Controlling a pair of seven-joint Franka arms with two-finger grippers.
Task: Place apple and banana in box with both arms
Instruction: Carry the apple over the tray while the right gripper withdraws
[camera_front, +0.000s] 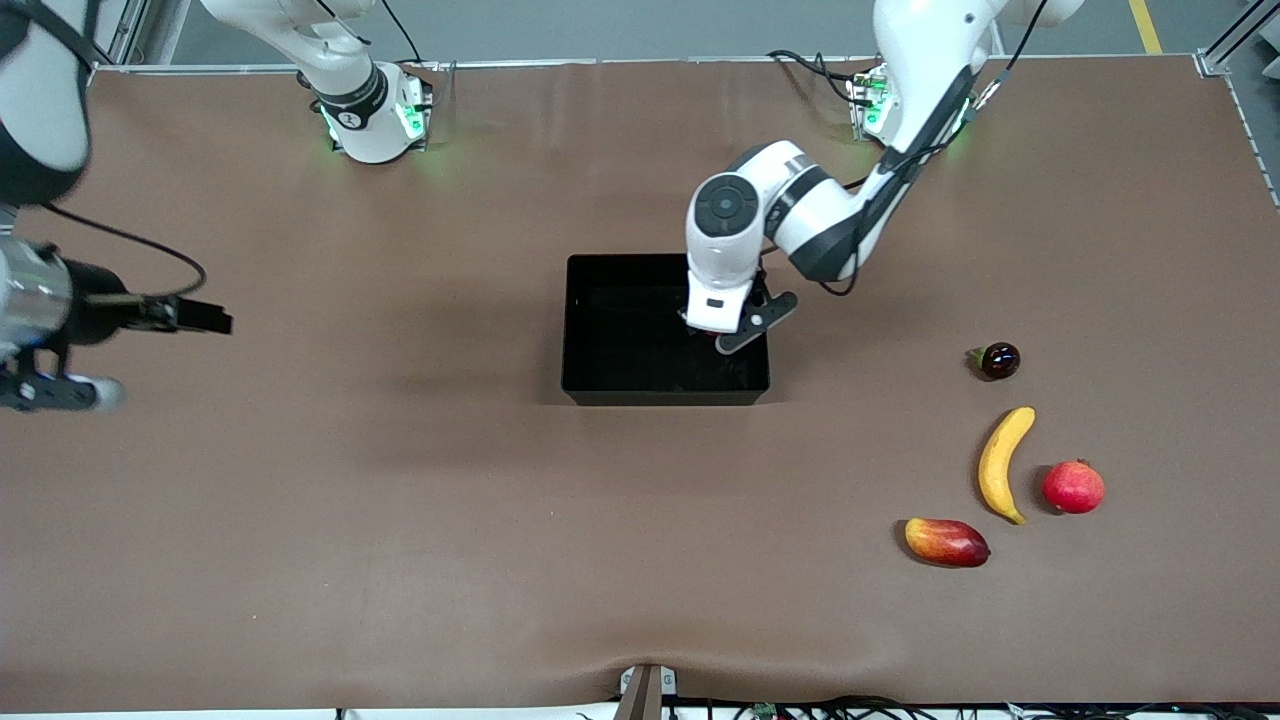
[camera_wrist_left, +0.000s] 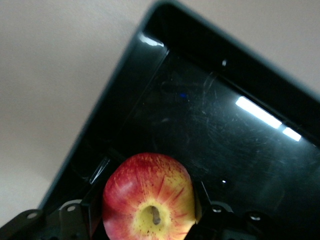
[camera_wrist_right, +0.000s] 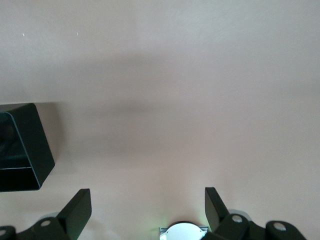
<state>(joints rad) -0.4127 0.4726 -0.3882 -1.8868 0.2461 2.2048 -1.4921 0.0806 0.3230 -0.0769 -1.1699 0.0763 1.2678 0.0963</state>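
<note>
My left gripper is shut on the apple, red with yellow streaks, and holds it just over the black box, at the end of the box toward the left arm. The apple is hidden in the front view. In the left wrist view the box's glossy floor lies under the apple. The yellow banana lies on the table toward the left arm's end, nearer to the front camera than the box. My right gripper is open and empty, over bare table at the right arm's end.
A red round fruit with a crown lies beside the banana. A red-yellow mango lies nearer to the front camera than the banana. A small dark fruit lies farther away. A corner of the box shows in the right wrist view.
</note>
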